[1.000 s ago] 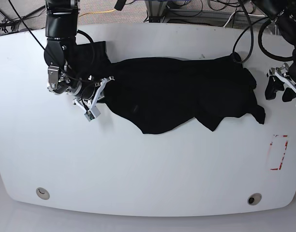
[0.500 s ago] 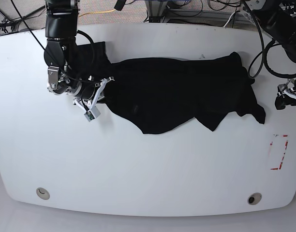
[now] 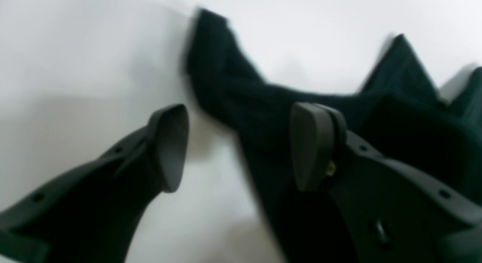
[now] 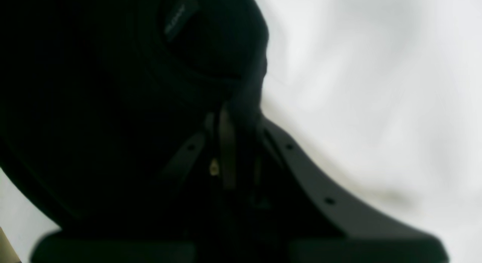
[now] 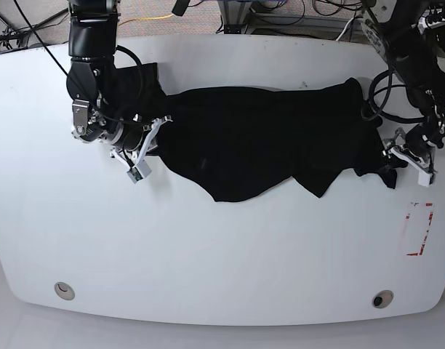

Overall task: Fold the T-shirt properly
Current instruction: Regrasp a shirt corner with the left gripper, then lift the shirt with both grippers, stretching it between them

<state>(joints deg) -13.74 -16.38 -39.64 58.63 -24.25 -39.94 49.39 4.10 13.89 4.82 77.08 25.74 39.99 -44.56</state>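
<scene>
- T-shirt lies spread across the rear half of the table.
- Right gripper sits at the shirt's left end in the base view.
- Left gripper sits at the shirt's right end, 1 finger over the cloth.

The T-shirt was soft, matt black cloth, creased and rumpled, with a faintly knitted texture in the left wrist view. The desk was a smooth white surface with a slight sheen. The left gripper's fingers looked like matt dark plastic, their pads smooth and rounded.
</scene>
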